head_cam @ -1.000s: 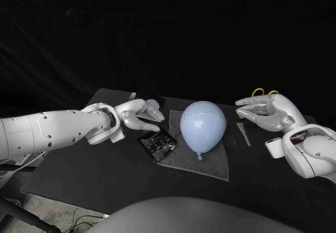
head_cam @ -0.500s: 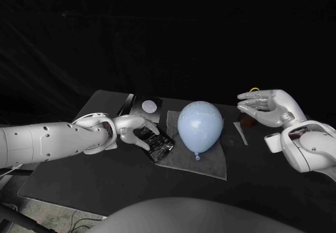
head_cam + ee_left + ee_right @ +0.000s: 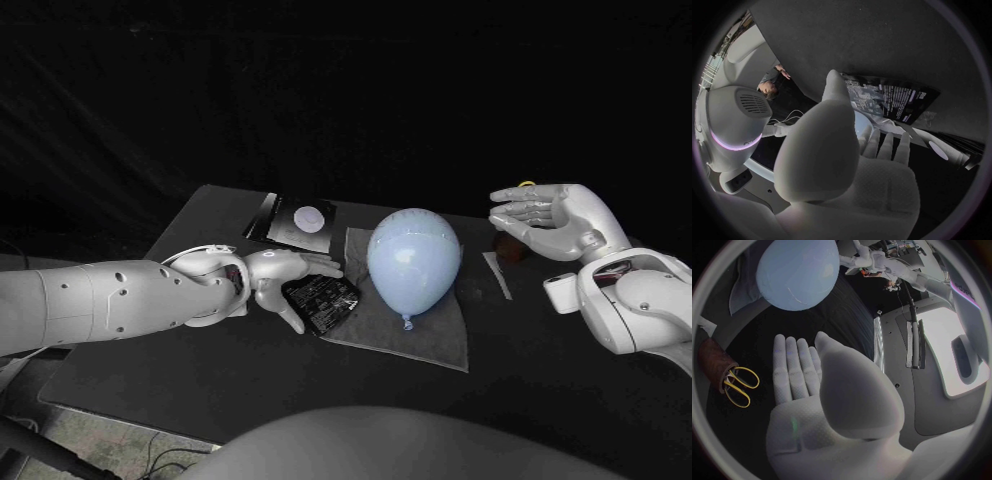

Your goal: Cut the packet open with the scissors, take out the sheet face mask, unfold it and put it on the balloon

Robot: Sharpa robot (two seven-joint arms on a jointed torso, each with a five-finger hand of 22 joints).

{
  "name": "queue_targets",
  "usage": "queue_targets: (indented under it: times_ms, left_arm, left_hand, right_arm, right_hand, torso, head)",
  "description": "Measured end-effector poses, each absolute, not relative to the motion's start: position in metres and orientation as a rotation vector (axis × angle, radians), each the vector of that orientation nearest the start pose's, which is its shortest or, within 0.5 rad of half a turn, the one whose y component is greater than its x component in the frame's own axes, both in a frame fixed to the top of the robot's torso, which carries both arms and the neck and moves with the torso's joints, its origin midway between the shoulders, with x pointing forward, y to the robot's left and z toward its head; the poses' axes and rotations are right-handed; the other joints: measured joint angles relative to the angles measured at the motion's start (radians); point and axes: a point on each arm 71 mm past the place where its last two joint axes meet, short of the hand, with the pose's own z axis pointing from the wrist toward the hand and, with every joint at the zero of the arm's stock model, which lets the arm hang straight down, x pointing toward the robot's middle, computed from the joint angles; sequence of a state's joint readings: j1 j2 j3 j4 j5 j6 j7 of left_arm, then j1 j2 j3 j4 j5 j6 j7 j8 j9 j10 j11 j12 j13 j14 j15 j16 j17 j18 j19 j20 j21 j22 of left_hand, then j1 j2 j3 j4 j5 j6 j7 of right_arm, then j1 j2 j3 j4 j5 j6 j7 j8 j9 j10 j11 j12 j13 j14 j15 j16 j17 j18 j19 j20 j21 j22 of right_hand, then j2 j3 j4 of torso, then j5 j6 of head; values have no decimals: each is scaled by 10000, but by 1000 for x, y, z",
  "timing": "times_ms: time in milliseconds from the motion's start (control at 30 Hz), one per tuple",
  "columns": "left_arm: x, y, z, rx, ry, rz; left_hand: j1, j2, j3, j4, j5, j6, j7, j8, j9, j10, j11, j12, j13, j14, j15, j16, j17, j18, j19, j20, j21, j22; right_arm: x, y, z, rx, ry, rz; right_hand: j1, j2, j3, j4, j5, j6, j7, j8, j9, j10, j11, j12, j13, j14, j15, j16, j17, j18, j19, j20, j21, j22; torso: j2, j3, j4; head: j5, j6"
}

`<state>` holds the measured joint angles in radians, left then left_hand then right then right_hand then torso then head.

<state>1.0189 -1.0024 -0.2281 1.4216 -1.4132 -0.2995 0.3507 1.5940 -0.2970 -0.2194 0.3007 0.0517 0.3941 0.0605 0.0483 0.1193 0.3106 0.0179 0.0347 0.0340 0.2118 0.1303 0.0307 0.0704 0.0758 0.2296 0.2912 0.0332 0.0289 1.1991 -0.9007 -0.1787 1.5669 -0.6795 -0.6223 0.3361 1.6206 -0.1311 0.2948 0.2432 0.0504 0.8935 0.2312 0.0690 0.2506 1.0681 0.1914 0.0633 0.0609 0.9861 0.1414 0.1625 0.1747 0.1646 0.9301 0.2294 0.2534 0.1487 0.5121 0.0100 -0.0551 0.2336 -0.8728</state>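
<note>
Step in hand: I read this as the very start, picking up the packet before any cutting. Nothing is held yet.

Left hand [image 3: 281, 278] is low over the table [image 3: 173, 380], at the near-left edge of the packet [image 3: 326, 298]. Fingers are apart and clamped on nothing. From the head view I can't tell if the fingertips touch the packet or sit just beside it. In the left wrist view the packet [image 3: 892, 95] lies flat just past the fingertips.

The packet is black with its printed side up, just left of the balloon [image 3: 414, 258], and its right corner overlaps the grey cloth [image 3: 440, 335] the balloon lies on. It looks uncut, though the detail is too small to be sure.

Right hand [image 3: 555, 222] is raised on the right, well apart from the balloon. Its palm is open, fingers straight and side by side, thumb out, holding nothing. The scissors [image 3: 737, 385] have yellow handles and stand in a brown holder [image 3: 711, 360] near that hand, untouched.

A second stack of dark packs [image 3: 296, 218] sits further back on the left and isn't the target.

Next move, my call: left hand has to get fingers under an edge of a thin, flat packet, so I'd expect it to slide rather than lift. Then lift it clear of the cloth while the right hand goes for the scissor handles. Risk: nudging the balloon, which looks free to roll
</note>
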Motion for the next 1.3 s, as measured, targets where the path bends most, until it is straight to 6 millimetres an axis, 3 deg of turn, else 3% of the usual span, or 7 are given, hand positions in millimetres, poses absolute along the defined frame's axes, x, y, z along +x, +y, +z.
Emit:
queue_targets:
  times_ms: [200, 533, 633, 800, 867, 1133, 1300]
  left_arm:
    - [397, 295, -332, 3008, 19737, -8058]
    - [399, 298, -337, 3086, 20169, -7650]
    - [401, 296, -338, 3111, 20230, -7620]
    - [405, 292, -336, 3156, 20202, -7645]
    - [407, 291, -335, 3166, 20143, -7642]
    - [412, 287, -331, 3118, 20005, -7630]
    - [413, 286, -330, 3045, 19954, -7640]
  left_hand:
    - [61, -61, 0, 0, 0, -75, -38, 0, -18, -112, -45, 0, 7, -99, -72, 0, -23, -2, -153, -54, -34, -2]
    - [339, 112, 550, 12, 0, 707, 640, 223, 215, 950, 685, 88, 100, 910, -168, 270, 262, 11, 36, -129, 8, 48]
    - [400, 252, 888, 3, -21, 1197, 760, 376, 346, 1502, 836, 194, 136, 1283, -244, 358, 351, 246, 192, -162, 37, 74]
    - [399, 829, 1858, -27, -79, 2200, 965, 705, 601, 2733, 1029, 271, 150, 2116, -190, 557, 527, 566, 645, -87, 126, 122]
    - [531, 1252, 2209, -42, -58, 2588, 1069, 843, 723, 3292, 1130, 330, 158, 2534, -137, 670, 640, 647, 843, -64, 200, 152]
    - [734, 1853, 3009, -145, -58, 3732, 1111, 1217, 1001, 4766, 1177, 375, 173, 3925, -64, 967, 762, 946, 1575, -18, 385, 212]
    - [1002, 2122, 3347, -228, -53, 4005, 1045, 1312, 1018, 5425, 1162, 407, 197, 4471, -79, 1074, 839, 956, 1845, -30, 443, 214]
  right_arm:
    - [460, -227, -208, 4606, 14697, 10856]
    - [460, -230, -209, 4806, 14751, 10782]
    - [460, -231, -209, 4876, 14774, 10755]
    - [458, -230, -209, 4968, 14819, 10769]
    - [458, -230, -209, 5000, 14839, 10774]
    - [457, -229, -209, 5102, 14911, 10754]
    - [457, -229, -209, 5138, 14939, 10738]
  right_hand:
    - [0, 0, 28, -28, 0, -34, -35, 0, 0, 0, 0, 0, 0, 0, 0, 0, -10, -1, 35, 35, -42, -21]
    - [-119, 13, 69, -69, 0, -33, -36, 0, 0, 1, 0, 0, 1, 0, 0, 0, -20, -6, 36, 35, -43, -54]
    - [-142, 35, 110, -110, 0, -33, -36, 0, 0, 1, 0, 0, 1, 35, 34, 0, -20, -15, 72, 72, -43, -66]
    - [-142, 35, 180, -180, -1, -32, -37, 0, 1, 1, 0, 0, 1, 35, 34, 0, -20, -21, 72, 72, -87, -78]
    - [-142, 36, 197, -197, 0, -32, -38, 1, 4, 5, -3, 0, 1, 76, -6, 1, -30, -23, 72, 72, -87, -92]
    - [-224, 34, 336, -303, -1, -29, -41, 41, 23, 93, -91, 0, 1, 145, -5, 0, -41, -29, 148, 68, -86, -114]
    - [-222, 36, 354, -307, -1, 39, -32, 41, 24, 93, -90, 0, 1, 181, -41, 1, -41, -31, 184, 31, -86, -126]
  torso:
    - [-3, -8, 1]
    - [-6, -5, -8]
    - [-4, -5, -18]
    - [0, -7, -23]
    - [1, -7, -25]
    - [2, -1, -26]
    - [1, -2, -24]
  head:
    - [-52, 0]
    - [2, 0]
    - [17, 0]
    - [39, 0]
    - [37, 0]
    - [0, 0]
    - [-6, 0]
